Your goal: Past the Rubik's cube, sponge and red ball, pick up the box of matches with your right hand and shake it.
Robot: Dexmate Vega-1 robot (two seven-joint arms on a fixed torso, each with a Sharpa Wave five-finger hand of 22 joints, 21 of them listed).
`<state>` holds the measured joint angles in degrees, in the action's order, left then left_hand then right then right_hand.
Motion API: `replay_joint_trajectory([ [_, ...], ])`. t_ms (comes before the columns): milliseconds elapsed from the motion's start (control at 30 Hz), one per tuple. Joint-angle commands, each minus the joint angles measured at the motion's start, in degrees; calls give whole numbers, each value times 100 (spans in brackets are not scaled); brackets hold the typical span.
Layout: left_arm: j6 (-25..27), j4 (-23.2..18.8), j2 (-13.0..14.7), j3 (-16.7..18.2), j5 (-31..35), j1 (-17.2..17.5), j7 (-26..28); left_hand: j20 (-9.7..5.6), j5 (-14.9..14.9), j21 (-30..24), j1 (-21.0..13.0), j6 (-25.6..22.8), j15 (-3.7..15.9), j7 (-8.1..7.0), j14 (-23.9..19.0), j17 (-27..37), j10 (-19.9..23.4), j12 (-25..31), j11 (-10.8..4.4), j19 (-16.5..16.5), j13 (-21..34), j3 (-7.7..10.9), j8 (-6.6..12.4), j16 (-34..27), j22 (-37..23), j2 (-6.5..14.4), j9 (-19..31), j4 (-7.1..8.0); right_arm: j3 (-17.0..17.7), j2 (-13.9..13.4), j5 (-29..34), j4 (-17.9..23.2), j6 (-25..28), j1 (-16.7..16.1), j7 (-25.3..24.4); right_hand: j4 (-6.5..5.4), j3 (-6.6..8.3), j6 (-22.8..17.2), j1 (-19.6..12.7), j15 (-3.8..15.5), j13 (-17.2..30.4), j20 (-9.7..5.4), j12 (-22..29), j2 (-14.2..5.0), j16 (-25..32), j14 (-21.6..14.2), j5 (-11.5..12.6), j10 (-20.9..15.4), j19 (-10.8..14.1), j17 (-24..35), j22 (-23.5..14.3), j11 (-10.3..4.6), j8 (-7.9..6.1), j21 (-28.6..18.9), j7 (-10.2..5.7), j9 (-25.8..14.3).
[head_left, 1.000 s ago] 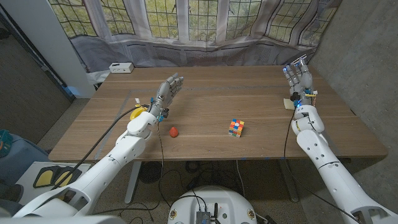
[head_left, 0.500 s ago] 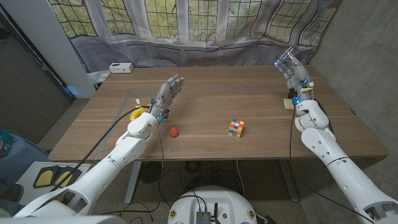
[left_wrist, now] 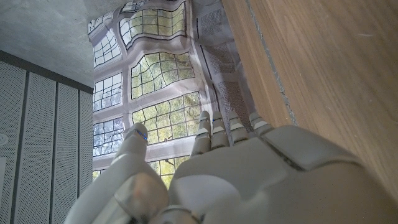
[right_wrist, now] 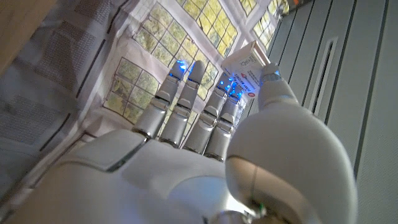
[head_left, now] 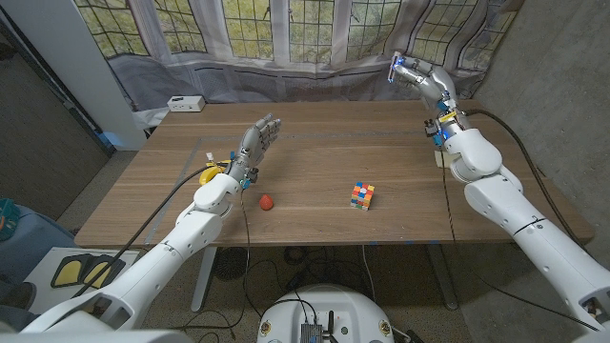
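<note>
1. The right hand [head_left: 426, 80] is raised above the wooden desk [head_left: 315, 143] at about 1 o'clock, its fingers [right_wrist: 186, 106] and thumb pinching the small white cardboard box of matches [right_wrist: 244, 67].
2. The multicoloured Rubik's cube [head_left: 361, 195] sits near desk centre; the small red ball [head_left: 266, 201] lies at its 9 o'clock.
3. The left hand [head_left: 255, 143] stands at 10 o'clock, fingers apart and holding nothing, beside a yellow sponge [head_left: 208, 174].

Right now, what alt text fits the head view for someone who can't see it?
The right hand is raised over the table's far right corner, holding a matchbox. The left hand hangs open at left; a red ball and a Rubik's cube lie near the front edge.
</note>
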<state>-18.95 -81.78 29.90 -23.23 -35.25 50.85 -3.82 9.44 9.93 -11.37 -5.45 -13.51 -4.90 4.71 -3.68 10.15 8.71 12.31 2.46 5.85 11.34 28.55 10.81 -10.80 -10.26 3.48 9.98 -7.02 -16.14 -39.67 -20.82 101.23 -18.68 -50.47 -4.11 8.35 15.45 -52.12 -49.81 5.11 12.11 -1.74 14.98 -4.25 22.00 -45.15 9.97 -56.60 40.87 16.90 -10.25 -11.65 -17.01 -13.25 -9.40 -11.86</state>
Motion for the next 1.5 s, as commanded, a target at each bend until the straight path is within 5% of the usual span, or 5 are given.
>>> replay_joint_trajectory([
  [33, -79, -94, 42, 57, -7, 107, 82, 32, -9, -23, -39, -61, -63, -11, 1, 13, 26, 0, 24, 16, 7, 37, -3, 6, -29, 34, 33, 7, -808, -866, 4007, 1422, 1612, 418, -207, 44, 8, -218, -209, 365, 12, -22, 29, -136, -22, -62, 28, -47, 57, -3, -22, -35, -57, -22, -128, -6],
  [367, -105, -103, 46, 70, -21, 147, 81, 35, -9, -24, -40, -65, -65, -13, -8, 13, 28, 0, 19, 15, 7, 39, -2, 2, -29, 33, 33, 6, -1251, -825, 4812, 1609, 1767, 562, 76, 44, 9, -253, -211, 414, 9, -38, 29, -122, -57, -84, 39, -75, 70, -38, -21, -47, -58, -21, -159, -2],
  [1500, -13, -329, 125, 74, -10, 296, 169, 48, -9, -25, -41, -67, -62, -8, -3, 13, 27, -2, 27, 16, 7, 48, -4, 4, -29, 32, 33, 5, -1074, -740, 4577, 1513, 2084, 352, 51, 22, 4, -319, -213, 410, 2, -36, 20, -163, -78, -118, 54, -124, 55, -41, -18, -25, -54, -1, -142, 6],
])
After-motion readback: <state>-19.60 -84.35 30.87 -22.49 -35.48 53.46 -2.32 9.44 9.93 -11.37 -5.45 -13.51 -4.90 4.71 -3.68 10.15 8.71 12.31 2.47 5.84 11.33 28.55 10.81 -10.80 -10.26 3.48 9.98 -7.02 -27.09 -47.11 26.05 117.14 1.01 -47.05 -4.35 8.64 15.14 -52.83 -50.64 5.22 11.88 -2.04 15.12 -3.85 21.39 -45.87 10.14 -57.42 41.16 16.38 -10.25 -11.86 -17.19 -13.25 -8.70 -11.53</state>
